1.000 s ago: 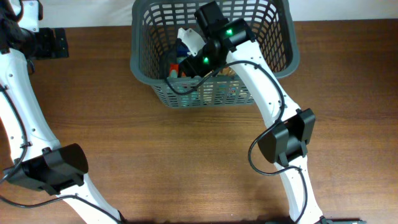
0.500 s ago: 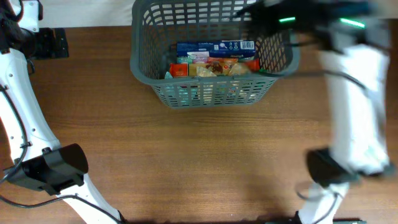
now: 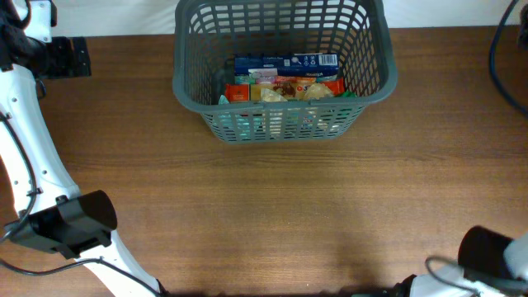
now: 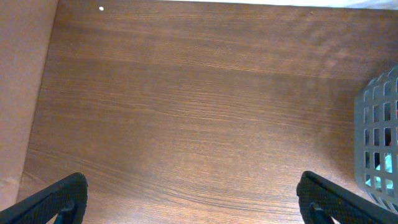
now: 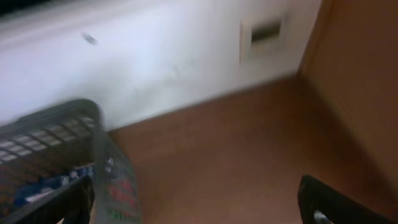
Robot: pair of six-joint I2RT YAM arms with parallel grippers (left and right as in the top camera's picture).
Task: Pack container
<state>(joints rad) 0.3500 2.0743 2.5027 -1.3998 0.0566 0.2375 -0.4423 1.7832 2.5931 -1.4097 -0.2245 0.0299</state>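
**Both pincers spread wide, gripping nothing**

We are seeing the left pincer [image 4: 193, 200] gaping wide above the tabletop [image 4: 186, 112], off the container's [image 3: 280, 124] left wall and touching nothing. The right pincer [image 5: 199, 202] is hanging spread and empty off the container's opposite side. The container is sitting on the tabletop, with packets [image 3: 285, 82] lying inside it.
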